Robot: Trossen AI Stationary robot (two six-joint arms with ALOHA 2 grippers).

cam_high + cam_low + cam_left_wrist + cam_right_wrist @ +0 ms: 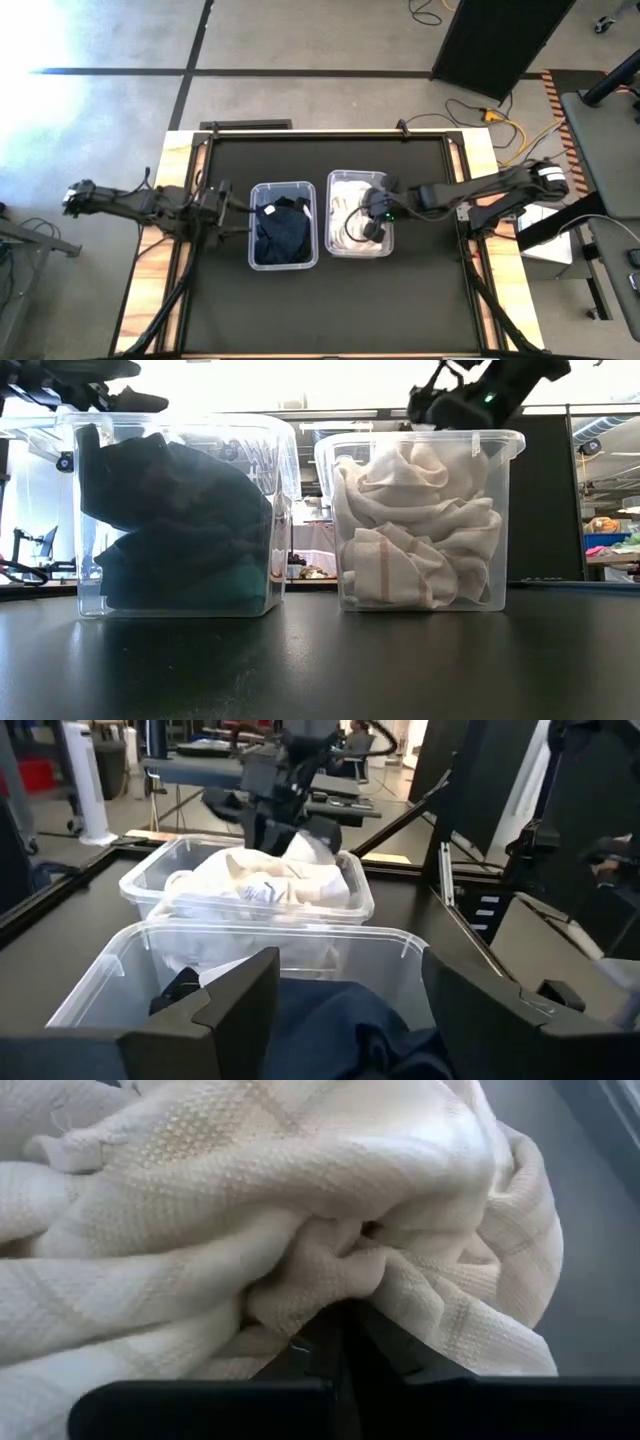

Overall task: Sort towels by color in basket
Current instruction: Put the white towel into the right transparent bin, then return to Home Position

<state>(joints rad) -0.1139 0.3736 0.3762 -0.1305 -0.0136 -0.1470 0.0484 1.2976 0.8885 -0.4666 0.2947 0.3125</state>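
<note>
Towels of soft cream and white waffle cloth (pixel 300 1210) lie bunched right against the right gripper (pixel 345 1320), whose 2 dark fingers sit pressed together with the tips at a fold; whether they actually pinch any cloth I cannot tell. That gripper hangs just over the right clear plastic tub (pixel 358 228), probably so the pale cloth ends up in the pale pile. The low view shows this tub heaped nearly to its rim, with one cloth carrying thin stripes (pixel 400 565). Just beside it stands the left clear plastic tub (pixel 283 225), holding the dark navy and black towels (pixel 283 232), with a hint of green at the bottom in the low view, so the 2 colour groups appear fully separated and the sort looks close to done. Both tubs stand near the middle of the black bench (pixel 330 310).

The right arm reaches in from the bench's right edge, stretched almost level, wrist bent down over the tub. The left gripper (pixel 345 995) waits at the outer side of the dark tub, fingers spread wide and empty, its arm extended low from the left edge
</note>
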